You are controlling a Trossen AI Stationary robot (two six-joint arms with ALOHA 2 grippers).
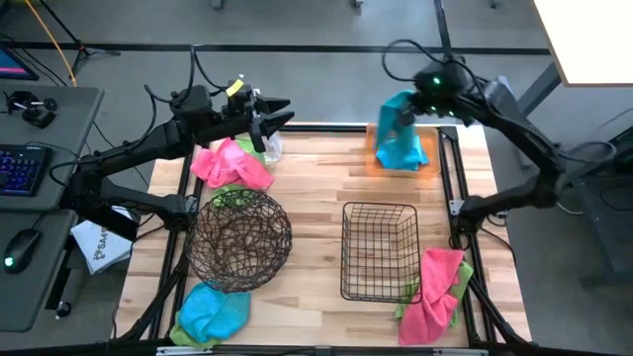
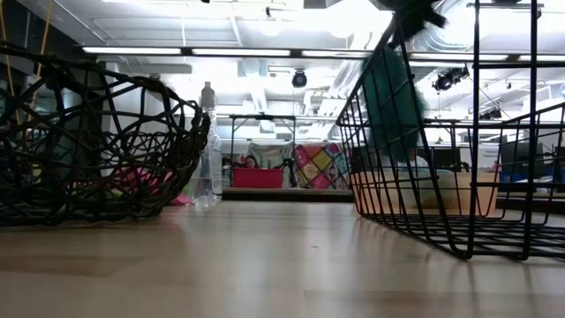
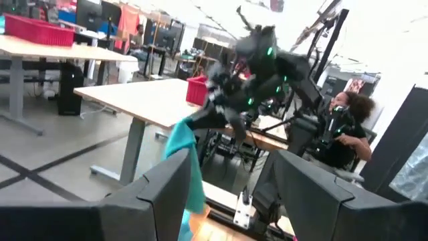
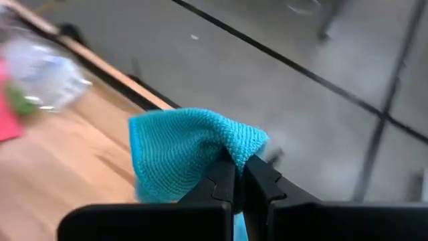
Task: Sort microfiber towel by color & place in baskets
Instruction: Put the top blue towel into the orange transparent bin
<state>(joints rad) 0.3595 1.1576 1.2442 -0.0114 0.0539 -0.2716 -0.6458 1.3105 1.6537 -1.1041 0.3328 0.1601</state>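
My right gripper (image 4: 239, 175) is raised over the table's far right corner and is shut on a turquoise towel (image 1: 401, 133). The towel hangs over the orange tray (image 1: 374, 158), which it mostly hides. My left gripper (image 1: 272, 114) stands open and holds nothing at the far left, above the spray bottle (image 1: 269, 146). Beside the bottle a pink towel (image 1: 229, 163) lies on a green one. The round wire bowl (image 1: 240, 237) and the square black basket (image 1: 379, 249) stand mid-table. A turquoise-and-green pile (image 1: 210, 311) lies near left, a pink-and-green pile (image 1: 435, 292) near right. My right gripper pinches a bunched fold of the turquoise towel (image 4: 231, 150) between its two fingertips, coming at it slanting from above. The towel (image 2: 393, 102) hangs slack below the fingers. Whether its lower end touches the tray, I cannot tell.
The spray bottle stands at the far edge, left of centre. The black table frame (image 1: 450, 173) runs along the sides. Bare wood shows between the bowl, the basket and the far edge. A person (image 3: 348, 127) sits beyond the table.
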